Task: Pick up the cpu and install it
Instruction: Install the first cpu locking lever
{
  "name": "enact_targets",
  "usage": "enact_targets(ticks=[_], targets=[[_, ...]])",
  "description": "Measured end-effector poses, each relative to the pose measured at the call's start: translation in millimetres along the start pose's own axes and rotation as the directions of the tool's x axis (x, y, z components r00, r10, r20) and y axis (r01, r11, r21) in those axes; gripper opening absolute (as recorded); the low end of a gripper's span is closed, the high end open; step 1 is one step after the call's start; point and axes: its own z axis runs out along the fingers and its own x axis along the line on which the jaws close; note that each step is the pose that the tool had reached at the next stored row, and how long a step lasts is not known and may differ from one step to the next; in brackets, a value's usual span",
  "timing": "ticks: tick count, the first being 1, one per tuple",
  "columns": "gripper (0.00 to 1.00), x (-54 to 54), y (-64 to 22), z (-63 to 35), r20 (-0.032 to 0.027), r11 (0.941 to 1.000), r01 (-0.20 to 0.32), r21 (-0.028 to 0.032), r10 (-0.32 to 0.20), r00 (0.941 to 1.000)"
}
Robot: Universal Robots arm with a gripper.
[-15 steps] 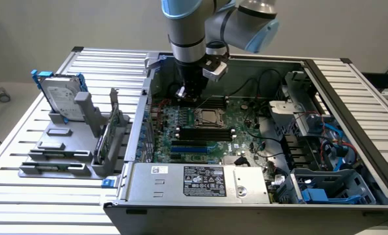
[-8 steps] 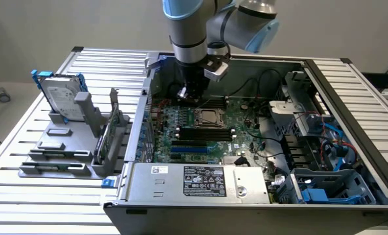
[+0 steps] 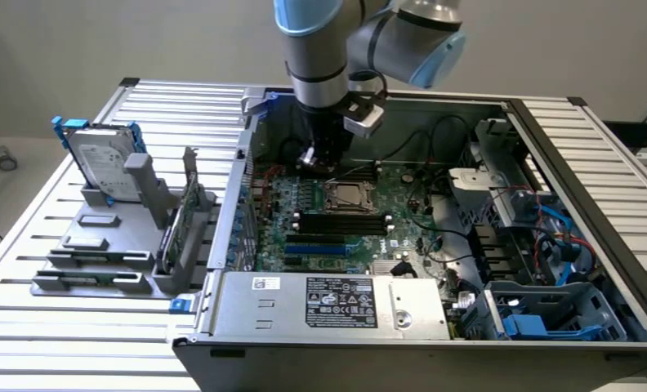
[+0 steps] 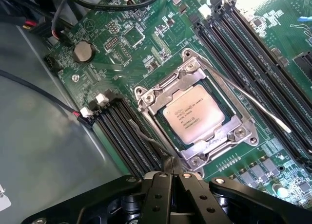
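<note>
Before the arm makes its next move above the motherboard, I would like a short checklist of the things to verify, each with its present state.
1. Gripper shut and empty: ok. The fingers are together with nothing between them.
2. cpu in the socket: ok. It lies flat inside the opening, printed side up.
3. Socket frame down around the cpu: ok, as far as the wrist view shows.
4. Lever latched: not ok. It angles away from the frame over the memory slots and looks unlatched.
5. Black cable clear of the socket: ok. It runs along the board edge, apart from the frame.
</note>
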Motion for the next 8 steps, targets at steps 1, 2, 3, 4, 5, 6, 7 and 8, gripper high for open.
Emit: enact_targets(ticks=[1,2,3,4,5,6,7,8], targets=[[0.11,0.2,0.5,0.7,-0.0009,1.0000,0.000,-0.0013,0.000,1.0000],[0.11,0.4,0.9,1.6,-0.0017,1.0000,0.000,-0.0023,0.000,1.0000],[0.11,0.6,1.3,2.7,-0.0023,1.0000,0.001,-0.0031,-0.001,1.0000],[0.11,0.7,1.7,3.9,-0.0028,1.0000,0.001,-0.0037,-0.001,1.0000],[0.11,0.7,1.9,5.0,-0.0032,1.0000,0.001,-0.0042,-0.001,1.0000],[0.11,0.8,1.9,6.1,-0.0034,1.0000,0.001,-0.0045,-0.001,1.0000],[0.11,1.1,1.7,6.7,-0.0031,1.0000,0.001,-0.0046,-0.001,1.0000],[0.11,1.8,1.2,7.1,-0.0030,1.0000,0.001,-0.0046,-0.001,1.0000]])
